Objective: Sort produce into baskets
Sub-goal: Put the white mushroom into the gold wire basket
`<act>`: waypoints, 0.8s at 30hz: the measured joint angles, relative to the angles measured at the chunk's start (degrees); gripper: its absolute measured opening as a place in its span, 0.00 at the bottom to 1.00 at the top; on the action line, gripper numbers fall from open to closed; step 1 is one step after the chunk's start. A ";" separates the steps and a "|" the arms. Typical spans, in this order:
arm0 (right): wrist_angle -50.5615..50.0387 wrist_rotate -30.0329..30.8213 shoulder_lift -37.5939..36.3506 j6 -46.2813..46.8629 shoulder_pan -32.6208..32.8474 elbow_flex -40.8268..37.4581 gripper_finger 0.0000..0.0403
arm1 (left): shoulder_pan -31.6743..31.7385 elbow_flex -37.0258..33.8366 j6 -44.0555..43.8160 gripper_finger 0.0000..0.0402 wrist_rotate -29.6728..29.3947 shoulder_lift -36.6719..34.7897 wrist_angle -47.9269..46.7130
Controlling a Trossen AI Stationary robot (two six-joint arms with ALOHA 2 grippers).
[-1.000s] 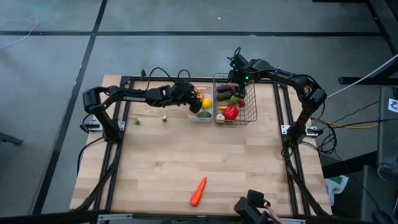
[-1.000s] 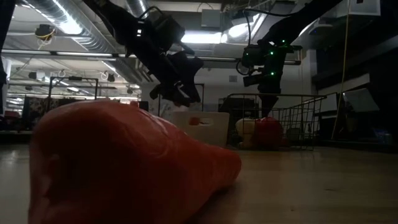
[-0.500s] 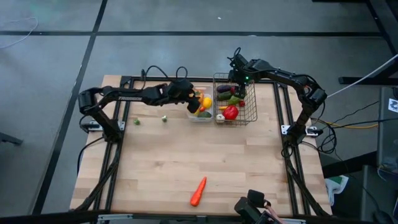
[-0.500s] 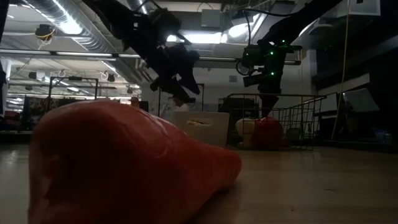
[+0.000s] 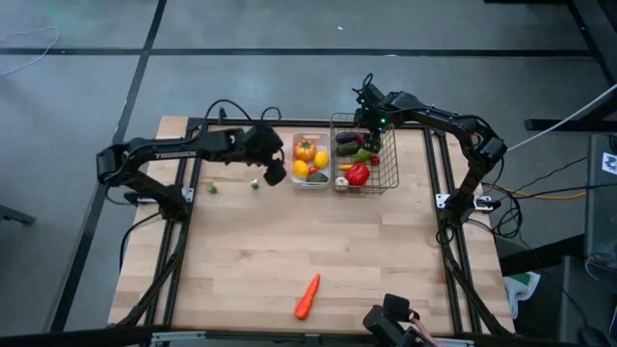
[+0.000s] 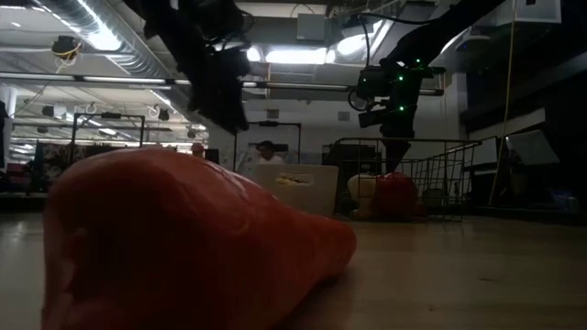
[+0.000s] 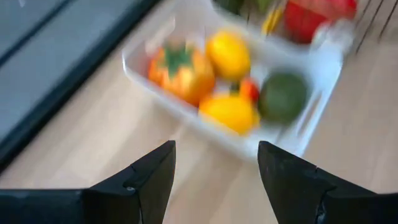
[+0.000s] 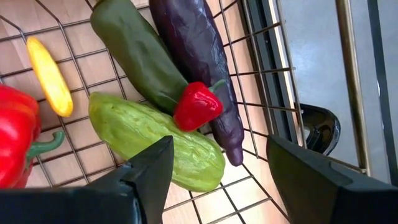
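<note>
The left end effector (image 5: 273,173) hung empty with its fingers apart, just beside the white tray (image 5: 310,182) and above the counter (image 5: 337,251). Beside it, the tray held an orange tomato (image 7: 181,70), two lemons (image 7: 229,53), a green piece and a small red one: five items as far as could be seen. The right end effector (image 5: 370,115), fingers also spread and holding nothing, hovered over the wire basket (image 5: 390,164) next to the tray. Below it lay an eggplant (image 8: 198,65), a dark cucumber (image 8: 135,55), a pale cucumber (image 8: 155,140), a red chilli (image 8: 196,106), a yellow chilli (image 8: 49,76) and a red pepper (image 8: 15,134): six counted, perhaps more hidden. The sorting looked mostly done. Left on the counter were two small green pieces (image 5: 254,183) near the left end effector, and one carrot (image 5: 307,297) well apart from both, toward the near edge.
</note>
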 joint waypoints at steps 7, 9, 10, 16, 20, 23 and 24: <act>0.02 0.00 0.00 0.00 0.00 0.00 0.63 | -1.61 0.00 0.59 0.56 0.00 1.04 -10.86; 0.04 0.00 0.00 0.00 0.00 0.00 0.63 | -1.89 0.00 0.28 0.56 0.00 1.38 -11.38; 0.03 0.00 0.01 0.00 0.00 0.00 0.63 | -1.91 -0.01 -0.22 0.56 0.01 1.58 -11.47; 0.02 -0.02 0.00 0.02 0.00 0.00 0.63 | -1.89 -0.02 -6.55 0.56 -0.02 3.73 -16.44; 0.00 -0.02 0.00 0.02 0.00 0.00 0.63 | -1.89 -0.07 -13.13 0.56 -0.03 5.88 -19.25; 0.00 -0.02 0.00 0.02 0.00 0.00 0.63 | -1.89 -0.07 -19.75 0.56 -0.04 7.86 -20.42; 0.00 -0.02 0.00 0.02 0.00 0.00 0.63 | -1.89 -0.08 -22.44 0.56 -0.04 8.52 -20.64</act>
